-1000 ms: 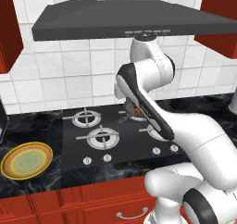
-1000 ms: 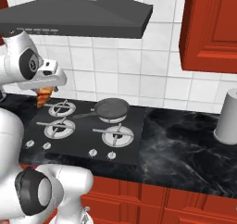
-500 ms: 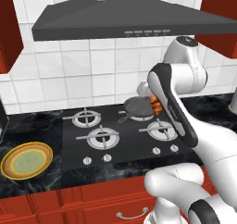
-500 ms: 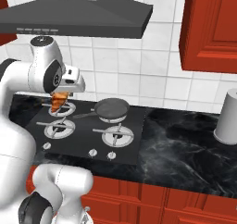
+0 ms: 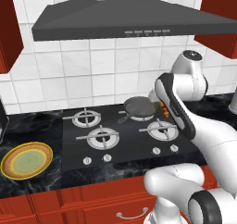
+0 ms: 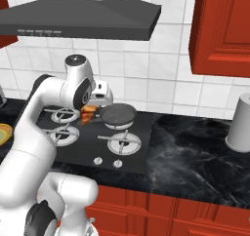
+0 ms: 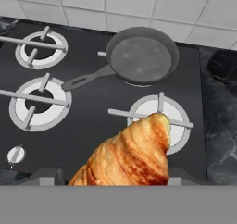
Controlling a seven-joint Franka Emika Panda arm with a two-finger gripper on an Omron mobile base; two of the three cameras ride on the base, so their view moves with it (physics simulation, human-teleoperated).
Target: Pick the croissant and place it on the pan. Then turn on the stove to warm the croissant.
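Item: croissant [image 7: 132, 156], clasped lengthwise in the tool [image 6: 90, 114], carried in the air above the stove [image 5: 120, 133], beside the pan [image 6: 118, 114] and not yet over it. Pan sat empty on a rear burner, handle toward the middle of the stove, judged ready to receive the pastry. Knobs [image 5: 107, 158] along the front edge untouched; yellow-rimmed plate [image 5: 26, 160] lay on the worktop [image 6: 195, 147].

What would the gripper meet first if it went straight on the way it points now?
Probably the stove, near the front burner beside the pan. The gripper holds the croissant, so its tip would touch first. Depth is unclear.
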